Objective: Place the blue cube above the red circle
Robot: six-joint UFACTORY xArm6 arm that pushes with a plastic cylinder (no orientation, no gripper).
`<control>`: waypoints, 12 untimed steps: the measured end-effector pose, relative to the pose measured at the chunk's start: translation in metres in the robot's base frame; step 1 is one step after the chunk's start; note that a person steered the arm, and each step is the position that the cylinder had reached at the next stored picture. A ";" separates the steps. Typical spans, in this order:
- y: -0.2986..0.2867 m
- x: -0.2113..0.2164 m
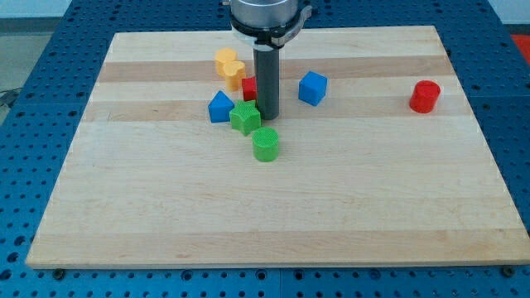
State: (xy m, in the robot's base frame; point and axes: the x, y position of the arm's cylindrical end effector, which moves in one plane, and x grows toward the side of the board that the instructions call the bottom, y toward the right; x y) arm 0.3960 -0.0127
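Observation:
The blue cube (312,88) lies on the wooden board right of centre near the view's top. The red circle block (424,97) stands far to the view's right, about level with the cube. My tip (267,115) is down on the board to the left of the blue cube, a short gap away, with the rod rising from it. The tip sits just right of a green star block (245,117).
A cluster lies left of the rod: a yellow block (229,66), a red block (249,88) partly hidden behind the rod, a blue triangular block (220,108), and a green cylinder (265,144) below. The board's (248,215) edges border blue perforated table.

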 end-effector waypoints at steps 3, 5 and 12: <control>0.036 -0.032; 0.088 -0.030; 0.094 -0.059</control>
State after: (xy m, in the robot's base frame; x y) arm 0.3366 0.0812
